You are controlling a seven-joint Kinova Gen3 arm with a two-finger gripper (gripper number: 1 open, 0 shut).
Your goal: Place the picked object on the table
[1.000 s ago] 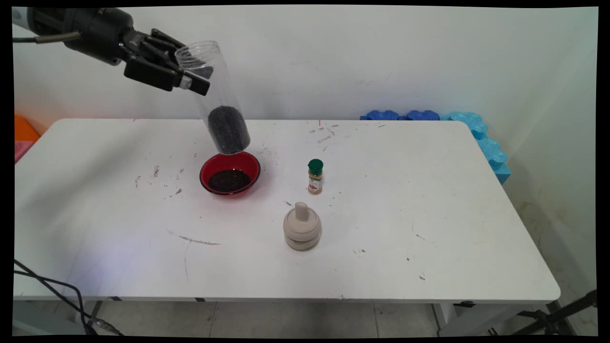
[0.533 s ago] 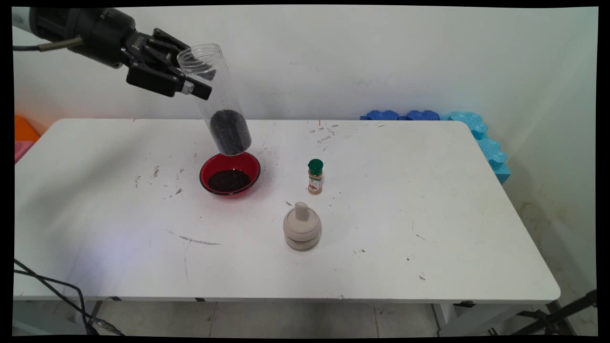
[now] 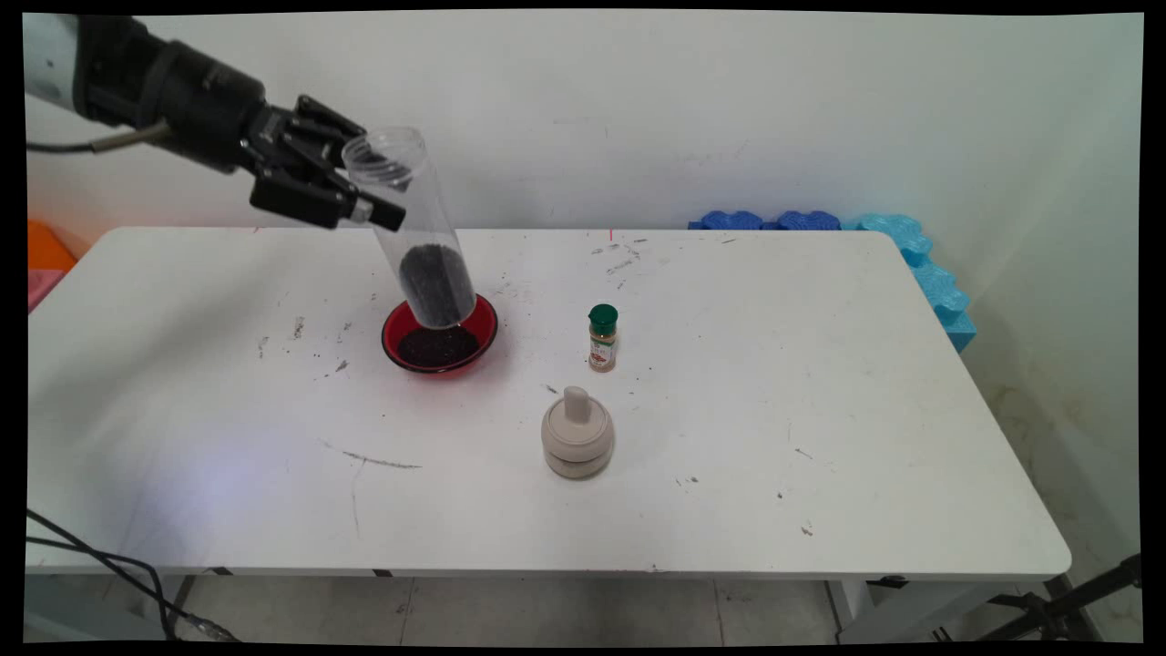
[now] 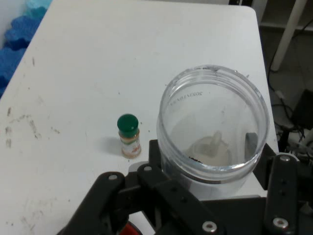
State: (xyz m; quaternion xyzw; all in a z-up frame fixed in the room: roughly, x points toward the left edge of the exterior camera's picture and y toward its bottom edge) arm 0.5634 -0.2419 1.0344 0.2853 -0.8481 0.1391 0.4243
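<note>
A white table (image 3: 729, 510), scuffed and dotted with dark crumbs, is set against a pale wall, with blue foam pieces (image 3: 911, 251) stacked along its far right corner. Above its left half the gripper (image 3: 364, 191) is seen reaching in from the upper left, closed on a clear plastic jar (image 3: 414, 232) near the jar's open mouth. The jar is held tilted, mouth up and toward the arm, base down and to the right, so that its dark granules (image 3: 437, 282) are gathered at the bottom end. That lower end hangs over the middle of a red bowl (image 3: 483, 333), in which a layer of the same dark material (image 3: 439, 344) already lies; whether the base touches the rim cannot be told. With the mouth kept uppermost, nothing is being let out of the jar in this pose.

In the hand view the jar's open rim (image 4: 213, 122) is seen from above, braced between the black fingers (image 4: 281, 196), which explains the firm hold so high on the wall.

A small spice bottle with a green cap (image 3: 602, 338) is left upright to the right of the bowl, well apart from it. Nearer the table's front edge, a beige lidded pot with a knob (image 3: 577, 435) is set, untouched by the arm.
</note>
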